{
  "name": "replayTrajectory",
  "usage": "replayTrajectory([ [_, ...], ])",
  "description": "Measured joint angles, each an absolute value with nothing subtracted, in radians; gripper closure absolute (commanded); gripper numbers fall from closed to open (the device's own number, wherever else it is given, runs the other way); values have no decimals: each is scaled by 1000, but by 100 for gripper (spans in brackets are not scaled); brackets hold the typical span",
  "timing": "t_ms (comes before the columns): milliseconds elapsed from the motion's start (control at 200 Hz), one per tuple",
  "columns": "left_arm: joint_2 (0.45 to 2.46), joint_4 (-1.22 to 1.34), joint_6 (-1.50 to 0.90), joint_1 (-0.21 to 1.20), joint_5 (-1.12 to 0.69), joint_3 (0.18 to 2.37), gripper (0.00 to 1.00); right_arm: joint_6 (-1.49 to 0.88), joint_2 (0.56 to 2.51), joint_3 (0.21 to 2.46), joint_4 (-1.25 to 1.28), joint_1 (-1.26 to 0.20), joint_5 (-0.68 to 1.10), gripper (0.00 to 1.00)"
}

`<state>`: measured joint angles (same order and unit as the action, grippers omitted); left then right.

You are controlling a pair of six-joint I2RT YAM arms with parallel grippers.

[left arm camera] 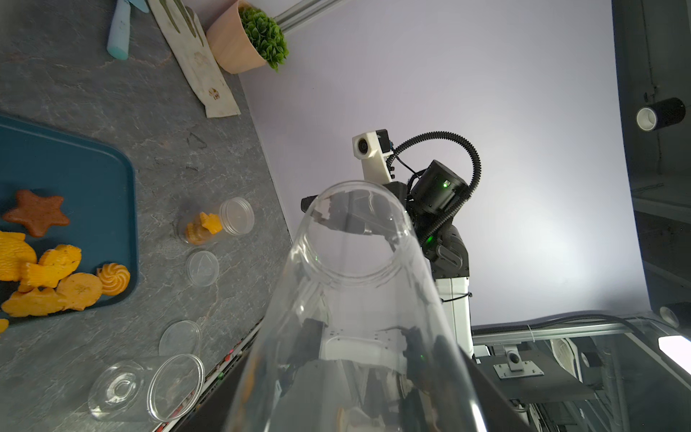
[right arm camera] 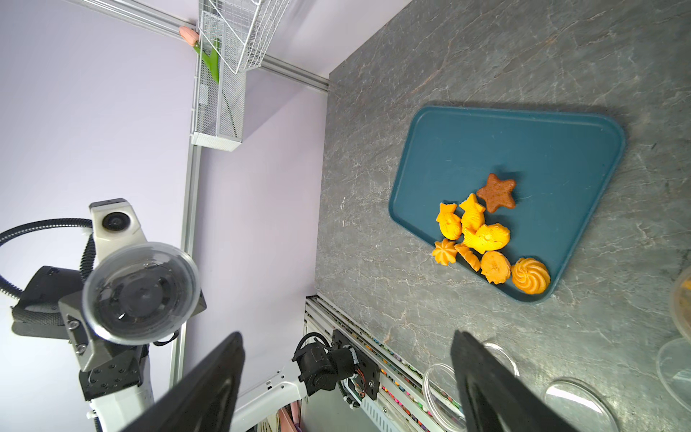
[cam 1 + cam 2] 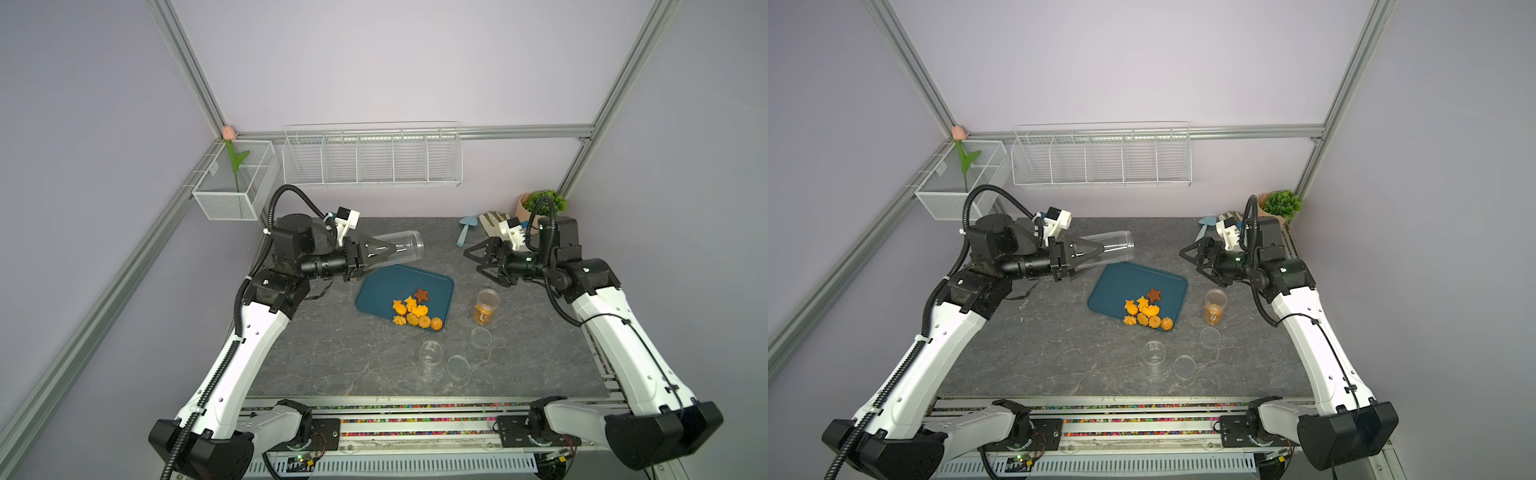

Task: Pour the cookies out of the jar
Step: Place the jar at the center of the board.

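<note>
Table (image 3: 332,353) of grey stone pattern carries every item. The left end effector (image 3: 386,252) is clenched on the closed end of the tall clear jar (image 3: 409,245). This jar is held off the table, lying nearly level by the tray's far left corner, with its mouth turned toward the right edge. The left wrist view shows it empty (image 1: 355,299).

The right end effector (image 3: 471,261) is released, jaws spread wide, grasping nothing, toward the far right corner. The teal tray (image 3: 390,286) sits askew at mid-table.

A short jar (image 3: 485,306) stands upright just beside the tray's right side, with orange pieces inside. A small clear cup (image 3: 430,357) and two clear lids (image 3: 481,336) (image 3: 458,366) lie nearer the near edge.

The cookies (image 3: 415,311), orange-yellow, are heaped in the tray's near right corner. The brown star (image 3: 422,295) lies at the heap's far side.
</note>
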<state>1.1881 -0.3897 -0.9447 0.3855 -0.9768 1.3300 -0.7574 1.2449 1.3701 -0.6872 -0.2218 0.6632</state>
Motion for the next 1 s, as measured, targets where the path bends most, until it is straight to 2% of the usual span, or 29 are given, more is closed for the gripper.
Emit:
replayTrajectory([
  [515,1214,-223,-1051,472,-1044,1291,36,-916,1205,1348,-440,-221,842,12],
  [1000,1232,-147,-1114,503,-1076,1290,36,-1031,1253,1376,-200,-377,978,12],
])
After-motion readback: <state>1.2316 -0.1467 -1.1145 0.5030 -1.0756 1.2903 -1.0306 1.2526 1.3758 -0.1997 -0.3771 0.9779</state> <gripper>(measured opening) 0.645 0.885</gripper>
